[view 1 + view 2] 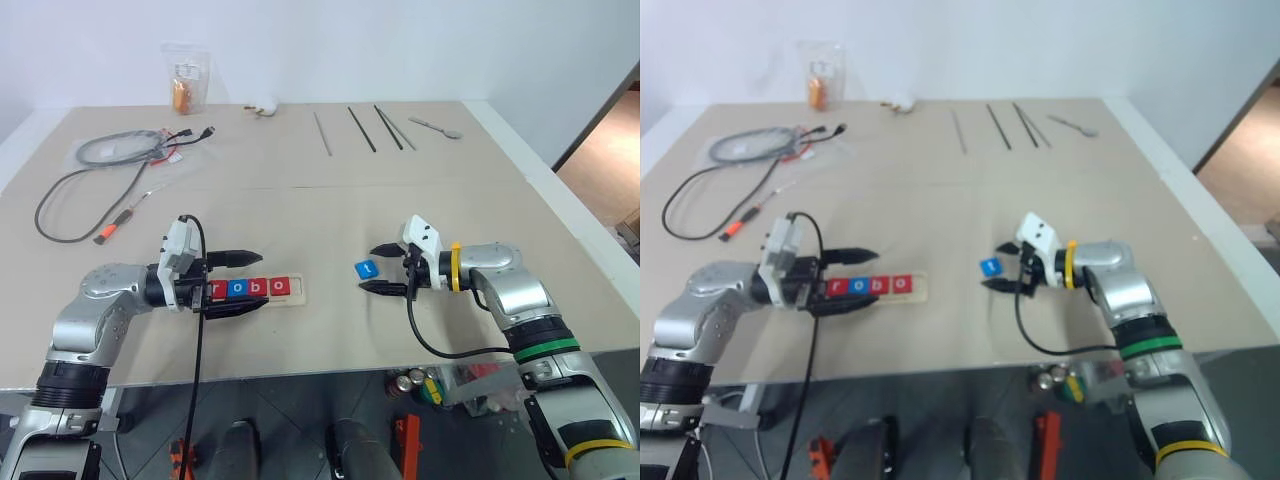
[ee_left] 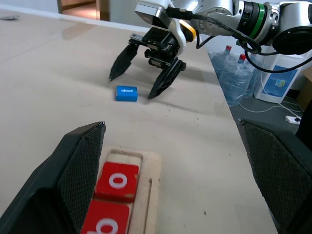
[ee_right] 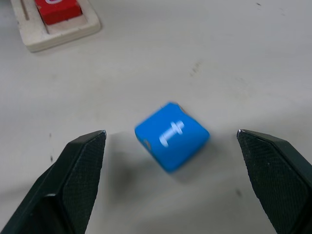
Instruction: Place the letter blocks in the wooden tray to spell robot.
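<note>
The wooden tray (image 1: 298, 291) lies near the table's front, holding letter blocks that read r, o, b, o: red r (image 1: 218, 290), blue o (image 1: 238, 289), red b (image 1: 259, 288), red o (image 1: 280, 287). Its right end slot is bare. My left gripper (image 1: 263, 281) is open, level, one finger on each long side of the tray. A blue t block (image 1: 366, 268) lies flat on the table right of the tray. My right gripper (image 1: 368, 268) is open around the t block (image 3: 171, 136), its fingertips (image 3: 92, 146) clear of the block on both sides.
A black cable (image 1: 70, 190) and an orange-handled screwdriver (image 1: 112, 230) lie at the back left. A plastic bag (image 1: 186, 85), thin rods (image 1: 360, 128) and a spoon (image 1: 437, 125) sit along the far edge. The table's front edge (image 1: 300, 372) is close below the tray.
</note>
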### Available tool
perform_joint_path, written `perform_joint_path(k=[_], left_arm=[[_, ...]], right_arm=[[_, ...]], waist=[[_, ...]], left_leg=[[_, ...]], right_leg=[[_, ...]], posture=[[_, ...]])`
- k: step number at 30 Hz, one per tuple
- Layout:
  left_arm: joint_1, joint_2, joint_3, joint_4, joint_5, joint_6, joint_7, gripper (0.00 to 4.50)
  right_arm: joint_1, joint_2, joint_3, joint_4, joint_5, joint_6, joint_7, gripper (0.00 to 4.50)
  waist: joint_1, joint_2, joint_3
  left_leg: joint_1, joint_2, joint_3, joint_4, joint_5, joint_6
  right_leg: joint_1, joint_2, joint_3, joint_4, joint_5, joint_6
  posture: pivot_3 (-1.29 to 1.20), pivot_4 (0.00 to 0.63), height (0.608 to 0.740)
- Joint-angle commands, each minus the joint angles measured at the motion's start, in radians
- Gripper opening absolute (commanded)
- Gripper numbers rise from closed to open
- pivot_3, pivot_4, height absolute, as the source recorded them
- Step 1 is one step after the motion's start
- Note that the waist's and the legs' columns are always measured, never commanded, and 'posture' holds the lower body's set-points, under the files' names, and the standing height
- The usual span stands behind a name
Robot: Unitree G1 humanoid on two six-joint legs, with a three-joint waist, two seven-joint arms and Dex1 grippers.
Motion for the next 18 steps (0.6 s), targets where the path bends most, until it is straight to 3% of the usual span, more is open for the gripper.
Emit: perform_joint_path(k=[1,18], left_arm=[[0.011,0.032,0.044,-0.056,-0.025,0.014,0.013,4.50],[-0.016,0.048,0.044,-0.030,-0.019,0.014,0.009,4.50]], right_arm=[[-0.020,0.002,-0.013,0.012,-0.011,-0.050,0.021,4.44],[-0.013,0.039,-0.032,0.081,-0.008,-0.067,0.011,4.20]], waist=[[0.001,0.000,0.000],[0.000,0.000,0.000]], left_leg=[[0.000,0.000,0.000,0.000,0.000,0.000],[0.001,0.000,0.000,0.000,0.000,0.000]], right_leg=[[0.000,0.000,0.000,0.000,0.000,0.000],[0.001,0.000,0.000,0.000,0.000,0.000]], posture=[[0.00,0.150,0.740],[0.00,0.150,0.740]])
